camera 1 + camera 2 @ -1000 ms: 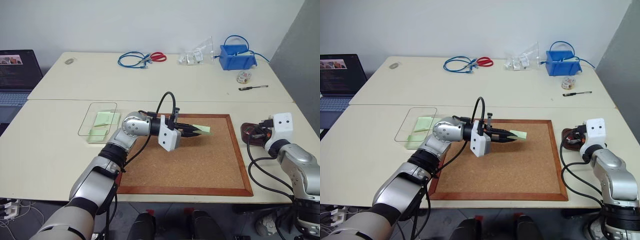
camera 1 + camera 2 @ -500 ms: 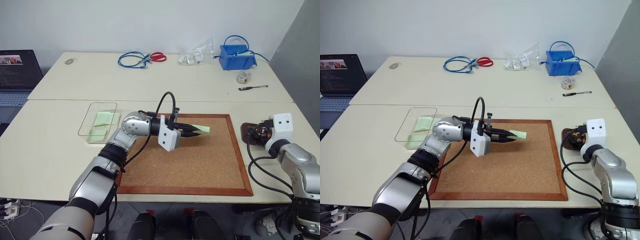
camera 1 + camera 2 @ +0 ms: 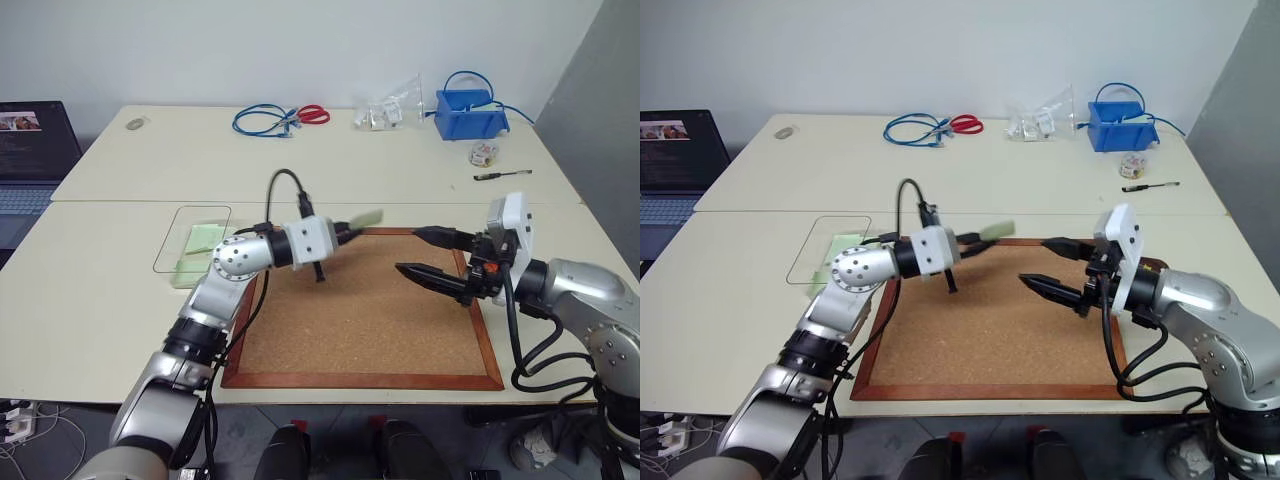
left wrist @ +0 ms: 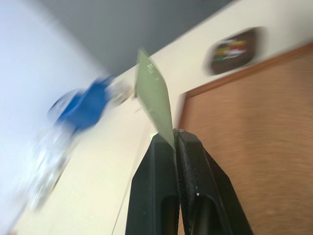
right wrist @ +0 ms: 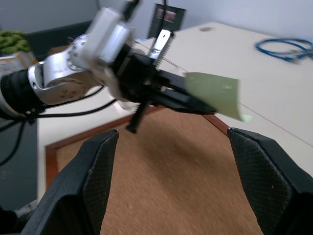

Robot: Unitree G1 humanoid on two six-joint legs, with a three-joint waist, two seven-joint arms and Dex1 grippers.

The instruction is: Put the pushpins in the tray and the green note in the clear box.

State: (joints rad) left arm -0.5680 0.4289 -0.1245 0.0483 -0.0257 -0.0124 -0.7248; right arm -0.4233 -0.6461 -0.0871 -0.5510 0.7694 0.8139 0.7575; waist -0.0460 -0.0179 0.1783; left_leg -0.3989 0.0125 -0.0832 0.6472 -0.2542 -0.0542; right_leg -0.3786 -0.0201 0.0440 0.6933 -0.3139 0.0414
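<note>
Pale green square paper sticky note: pinched by one edge between the closed fingers of the left gripper, raised above the far edge of the wood-framed corkboard, free end standing out past the fingertips. Judged very light, thin and limp; likely to flutter, curl or crease under quick motion, and liable to slip if the pinch is shallow. Best hold: a flat pinch well in from one edge, as at present; no squeeze across the middle, which would fold the sheet. An adhesive strip may be present and may cling to a fingertip on release; not confirmable from these views.

Shallow transparent plastic rectangular box: on the desk just beside the corkboard's left side, with pale green paper already lying inside. Judged next need: carry toward that box, note kept level, release low over the opening.

Right gripper: fingers spread wide, empty, hanging over the right part of the corkboard, pointing toward the note and apart from it.

Small dark reddish-brown tray: on the desk beyond the corkboard's right frame, coloured pushpins lying in it as a blurred cluster; count not readable.
</note>
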